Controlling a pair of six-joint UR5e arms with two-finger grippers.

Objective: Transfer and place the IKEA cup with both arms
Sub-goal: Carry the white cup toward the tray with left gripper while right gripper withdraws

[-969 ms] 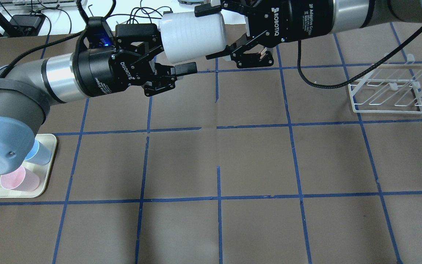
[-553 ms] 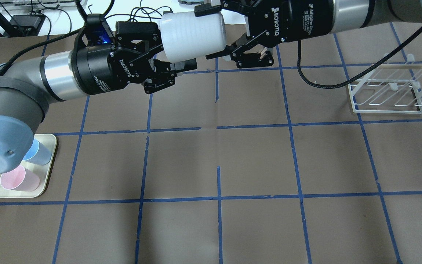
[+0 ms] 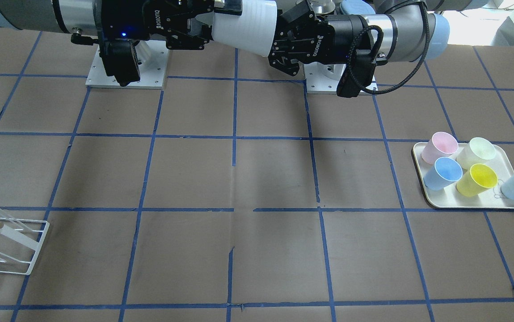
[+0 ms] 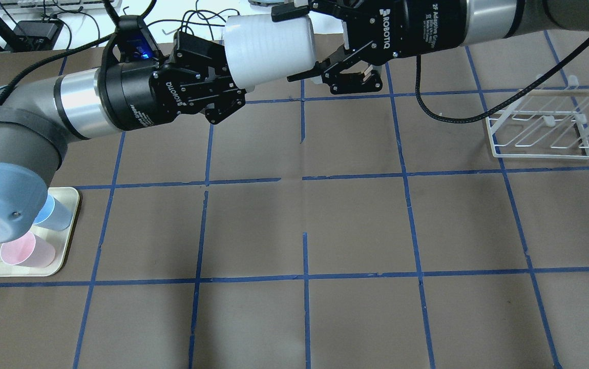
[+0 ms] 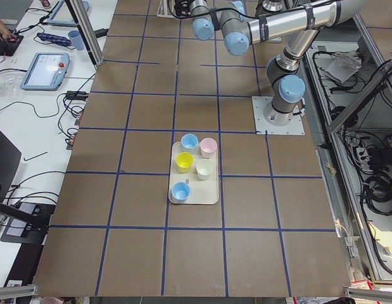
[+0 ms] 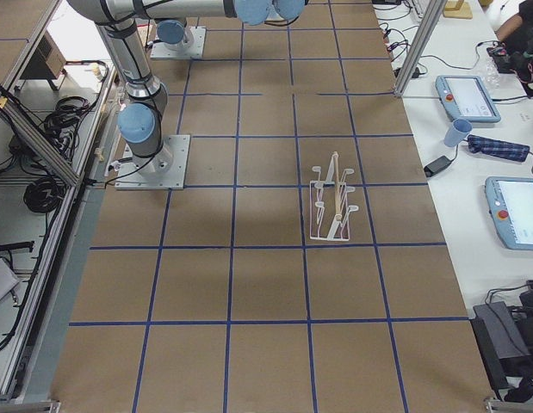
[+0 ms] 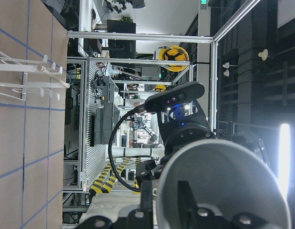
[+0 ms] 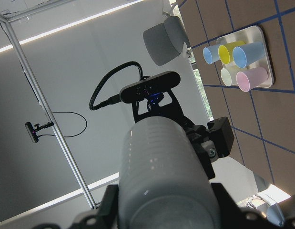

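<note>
The IKEA cup [image 4: 269, 48], pale grey, lies horizontal high above the far side of the table, rim toward my left arm. It also shows in the front view [image 3: 246, 27]. My right gripper [image 4: 289, 46] is shut on the cup's body near its base, one finger on each side, as the right wrist view [image 8: 166, 205] shows around the cup [image 8: 161, 157]. My left gripper [image 4: 235, 89] is still closing on the cup's rim. In the left wrist view [image 7: 166, 202] one finger is inside the cup's mouth [image 7: 223, 181] and one is outside.
A cream tray [image 3: 476, 206] holds pink, cream-green, yellow and two light blue cups at the table's left end [image 4: 66, 205]. A white wire rack [image 4: 540, 128] with a wooden rod stands at the right end [image 3: 11, 250]. Blue tape lines grid the brown table.
My left gripper's fingers went from open to nearly closed at the cup's rim, and its wrist shifted slightly up. The right gripper and the cup have not moved.
</note>
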